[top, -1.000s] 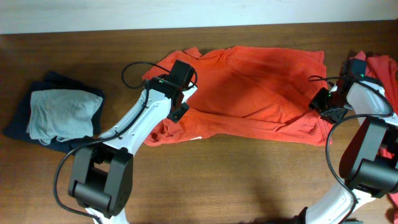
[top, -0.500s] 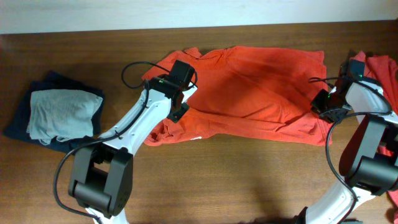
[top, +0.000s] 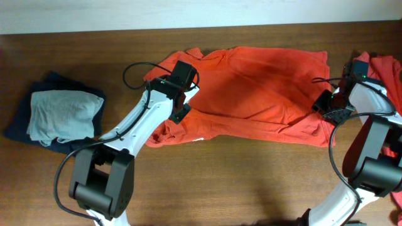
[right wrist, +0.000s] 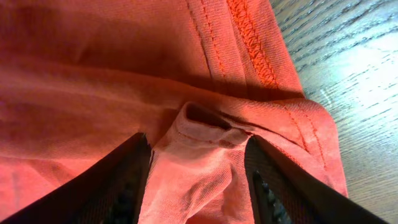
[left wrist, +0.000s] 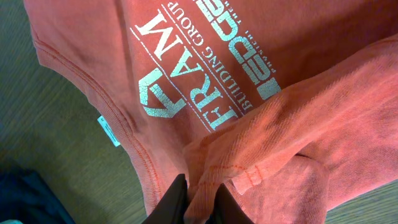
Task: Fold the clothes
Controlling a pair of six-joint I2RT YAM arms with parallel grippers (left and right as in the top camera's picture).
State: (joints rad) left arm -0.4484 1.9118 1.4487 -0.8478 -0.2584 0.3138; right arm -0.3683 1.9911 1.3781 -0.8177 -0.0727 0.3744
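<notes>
An orange-red T-shirt [top: 257, 88] lies spread across the middle of the wooden table. My left gripper [top: 180, 108] is at its left end, shut on a raised fold of the shirt [left wrist: 200, 198]. The white "FRAM" logo [left wrist: 186, 87] shows just beyond the jaws. My right gripper [top: 326, 103] is at the shirt's right hem. Its jaws [right wrist: 196, 180] stand apart on either side of a bunched fold of the shirt's hem [right wrist: 205, 134], and the cloth fills the gap. A second orange-red garment [top: 386, 66] lies at the far right edge.
A folded pale grey garment [top: 63, 113] lies on a navy one [top: 25, 122] at the left of the table. Bare wood [top: 239, 182] runs along the front. A pale wall [top: 188, 12] borders the far edge.
My right gripper has not visibly moved at the shirt's hem. My left gripper and the shirt have stayed where they were.
</notes>
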